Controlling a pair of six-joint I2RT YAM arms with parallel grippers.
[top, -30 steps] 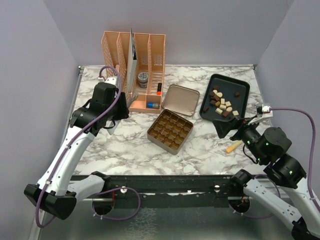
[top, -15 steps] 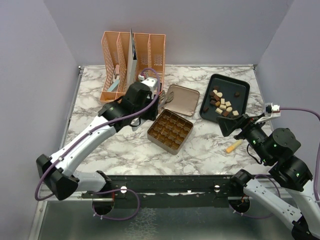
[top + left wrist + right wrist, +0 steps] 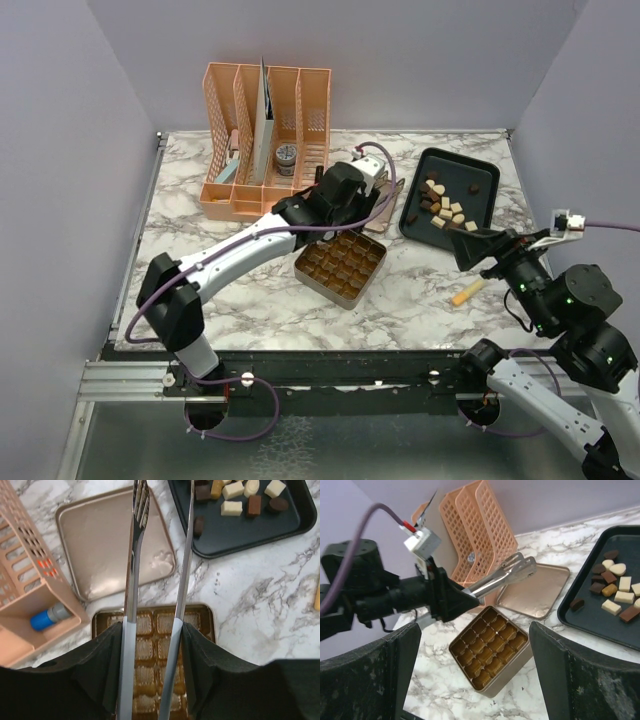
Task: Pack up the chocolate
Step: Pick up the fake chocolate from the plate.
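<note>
tin (image 3: 340,265): sitting mid-table, just before the lid (image 3: 115,542)
tray (image 3: 455,163): lying right of the lid, holding the chocolate (image 3: 445,208)
organizer (image 3: 265,135): standing behind, leftward

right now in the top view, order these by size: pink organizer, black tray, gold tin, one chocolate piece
1. pink organizer
2. black tray and gold tin: too alike to rank
3. chocolate piece

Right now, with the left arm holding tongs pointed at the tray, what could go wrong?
The tongs have thin smooth metal tips and the chocolate pieces are small; one could slip out over the marble table between the black tray and the gold tin.
The right gripper hangs open by the tray's near corner; the left gripper reaching in could crowd it.
The lid lies under the tongs; a low pass could snag it.
</note>
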